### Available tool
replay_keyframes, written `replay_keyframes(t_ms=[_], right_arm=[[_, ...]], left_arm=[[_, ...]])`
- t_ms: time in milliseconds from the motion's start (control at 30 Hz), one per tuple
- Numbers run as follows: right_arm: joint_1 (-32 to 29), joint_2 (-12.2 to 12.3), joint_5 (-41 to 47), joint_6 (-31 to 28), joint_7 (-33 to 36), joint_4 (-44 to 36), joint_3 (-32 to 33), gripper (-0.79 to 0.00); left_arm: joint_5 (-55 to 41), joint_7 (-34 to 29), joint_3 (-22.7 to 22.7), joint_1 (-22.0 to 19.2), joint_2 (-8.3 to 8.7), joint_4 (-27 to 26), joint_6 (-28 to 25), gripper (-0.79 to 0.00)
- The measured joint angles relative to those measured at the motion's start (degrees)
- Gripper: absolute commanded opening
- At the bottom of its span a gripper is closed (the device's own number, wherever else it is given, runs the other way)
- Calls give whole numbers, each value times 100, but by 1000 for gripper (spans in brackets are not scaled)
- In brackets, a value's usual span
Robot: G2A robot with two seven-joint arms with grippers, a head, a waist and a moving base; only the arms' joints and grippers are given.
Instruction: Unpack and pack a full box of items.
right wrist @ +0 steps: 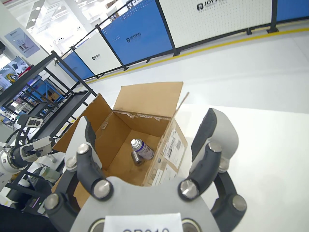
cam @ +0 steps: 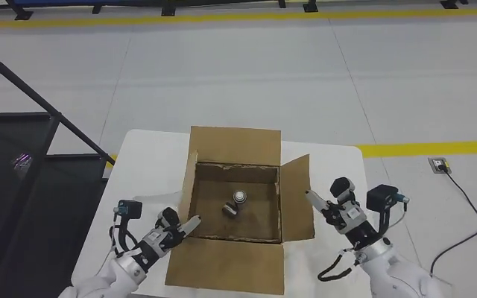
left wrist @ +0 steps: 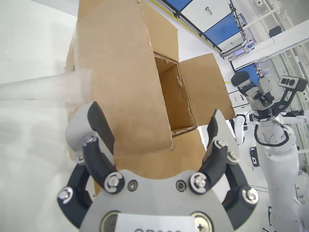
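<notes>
Two items, spray can (cam: 238, 198) and small cylinder (cam: 229, 210), sit in open box (cam: 237, 141); left gripper (cam: 181, 224) and right gripper (cam: 325, 196) flank it, both spread wide, empty.

White table (cam: 149, 153), open cardboard box (cam: 237, 145) standing on it

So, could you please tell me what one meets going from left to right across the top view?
In order: left tool → left wall of the cardboard box → spray can inside the box → right flap → right tool.
</notes>
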Motion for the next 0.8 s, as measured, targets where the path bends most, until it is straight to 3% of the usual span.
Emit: replay_keyframes(t_ms=[233, 433, 600, 800], right_arm=[[280, 141, 1372, -1052, 1022, 677, 150, 0], [709, 280, 2691, -2137, 1889, 1264, -25, 0], [1103, 365, 3213, -2390, 2503, 1435, -372, 0], [1797, 390, 2990, -1984, 2968, 1833, -1146, 0]], left_arm=[[129, -227, 563, -513, -37, 279, 385, 0], [246, -219, 794, -705, -58, 441, 566, 0], [257, -189, 896, -791, -72, 529, 660, 0], [139, -54, 906, -800, -88, 523, 736, 0]])
